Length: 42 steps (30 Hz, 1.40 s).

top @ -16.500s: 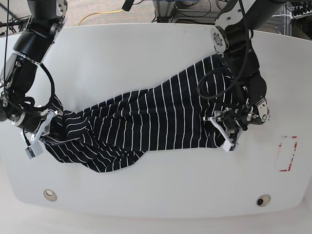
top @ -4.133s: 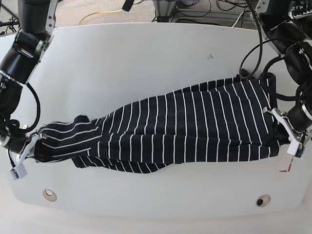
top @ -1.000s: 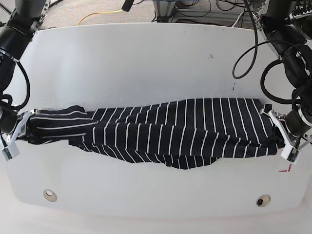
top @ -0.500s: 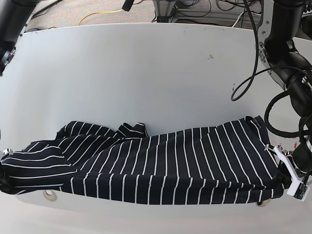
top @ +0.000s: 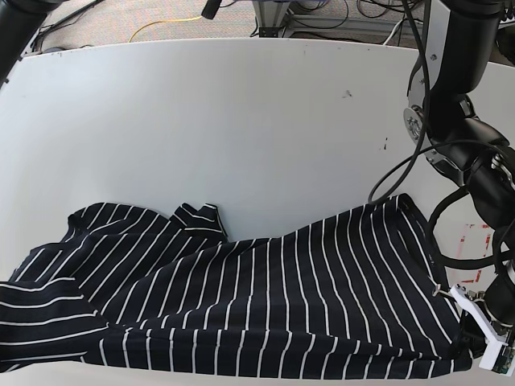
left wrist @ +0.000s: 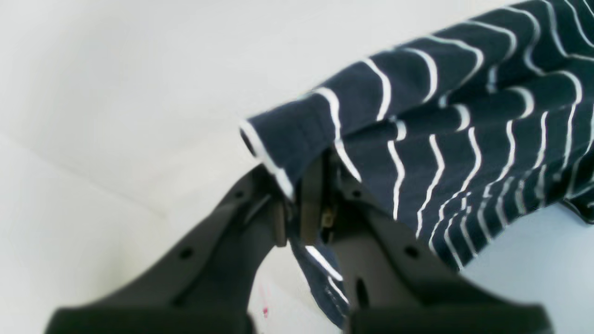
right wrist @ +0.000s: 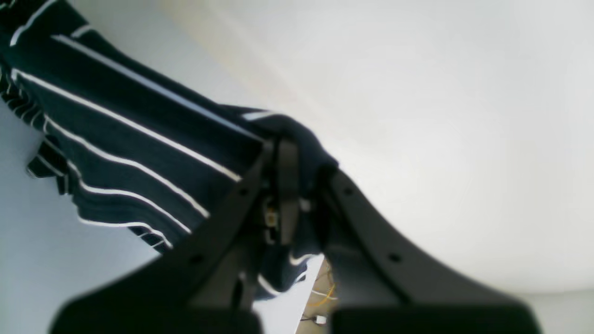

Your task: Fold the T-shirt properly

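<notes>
The T-shirt (top: pixel 241 297), dark navy with thin white stripes, hangs spread wide across the bottom of the base view, its collar (top: pixel 197 215) near the middle left. My left gripper (top: pixel 471 336) is at the bottom right of that view, shut on the shirt's right corner. In the left wrist view the left gripper (left wrist: pixel 301 185) pinches a hem of the shirt (left wrist: pixel 464 130). In the right wrist view my right gripper (right wrist: pixel 297 157) is shut on a bunched edge of the shirt (right wrist: pixel 116 134). The right gripper is outside the base view, past the lower left edge.
The white table (top: pixel 241 121) stretches behind the shirt. A small dark mark (top: pixel 348 93) is on it at the back right. A red tape mark (top: pixel 473 231) lies near the right edge. Cables (top: pixel 161 24) run on the floor behind the table.
Both grippers have carried the shirt toward the near edge and up. The shirt has gone from a narrow stretched band to a wide spread sheet. The right gripper has left the base view.
</notes>
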Available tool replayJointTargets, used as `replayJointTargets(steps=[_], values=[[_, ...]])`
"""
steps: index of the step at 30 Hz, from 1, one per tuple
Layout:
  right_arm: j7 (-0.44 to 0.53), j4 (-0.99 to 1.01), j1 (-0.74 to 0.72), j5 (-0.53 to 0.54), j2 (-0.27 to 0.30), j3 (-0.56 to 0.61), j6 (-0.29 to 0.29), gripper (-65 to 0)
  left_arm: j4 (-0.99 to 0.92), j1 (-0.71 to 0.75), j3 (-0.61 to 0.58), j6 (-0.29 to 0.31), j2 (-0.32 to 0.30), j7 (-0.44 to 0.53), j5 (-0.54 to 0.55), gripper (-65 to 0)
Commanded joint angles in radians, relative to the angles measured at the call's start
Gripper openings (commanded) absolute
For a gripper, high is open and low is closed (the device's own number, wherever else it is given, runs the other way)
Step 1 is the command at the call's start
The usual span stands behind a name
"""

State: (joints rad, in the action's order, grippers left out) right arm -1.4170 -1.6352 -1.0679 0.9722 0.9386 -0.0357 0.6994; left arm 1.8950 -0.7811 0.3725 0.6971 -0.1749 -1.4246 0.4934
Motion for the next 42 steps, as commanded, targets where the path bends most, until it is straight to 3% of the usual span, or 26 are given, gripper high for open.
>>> replayJointTargets(steps=[1, 4, 6, 11, 14, 18, 27, 34, 37, 42], values=[[0.021, 0.017, -0.099, -0.014, 0.021, 0.049, -0.001, -65.0, -0.018, -0.073, 0.003, 0.001, -0.010, 0.028, -0.011, -63.3], [0.021, 0.046, -0.234, -0.014, 0.006, 0.171, -0.001, -65.0, -0.059, -0.123, 0.003, 0.001, 0.019, 0.028, -0.012, -63.3], [0.021, 0.051, -0.238, -0.014, 0.012, 0.219, -0.001, -65.0, -0.056, -0.150, 0.004, 0.001, 0.025, 0.028, -0.015, -63.3], [0.021, 0.053, -0.238, -0.057, 0.004, 0.317, -0.001, -65.0, -0.108, -0.242, 0.041, 0.001, -0.005, 0.028, -0.015, -63.3], [0.021, 0.053, -0.238, -0.095, -0.028, 0.366, -0.001, -65.0, -0.171, -0.295, 0.056, 0.001, -0.008, 0.028, -0.015, -63.3], [0.021, 0.045, -0.238, -0.098, -0.028, 0.434, -0.001, -65.0, -0.194, -0.337, 0.062, 0.001, -0.062, 0.028, -0.014, -63.3], [0.021, 0.068, -0.238, -0.103, -0.030, 0.448, -0.001, -65.0, -0.236, -0.352, 0.062, 0.001, -0.145, 0.028, -0.011, -63.3], [0.021, 0.068, -0.238, -0.105, -0.022, 0.442, -0.001, -65.0, -0.236, -0.341, 0.055, 0.001, -0.140, 0.028, -0.009, -63.3], [0.021, 0.068, -0.238, -0.108, 0.010, 0.412, -0.001, -65.0, -0.234, -0.340, 0.004, 0.001, -0.140, 0.028, -0.009, -63.3], [0.069, 0.062, -0.238, -0.238, 0.047, 0.329, -0.001, -65.0, -0.236, -0.343, -0.019, 0.001, -0.117, 0.046, -0.014, -63.3]])
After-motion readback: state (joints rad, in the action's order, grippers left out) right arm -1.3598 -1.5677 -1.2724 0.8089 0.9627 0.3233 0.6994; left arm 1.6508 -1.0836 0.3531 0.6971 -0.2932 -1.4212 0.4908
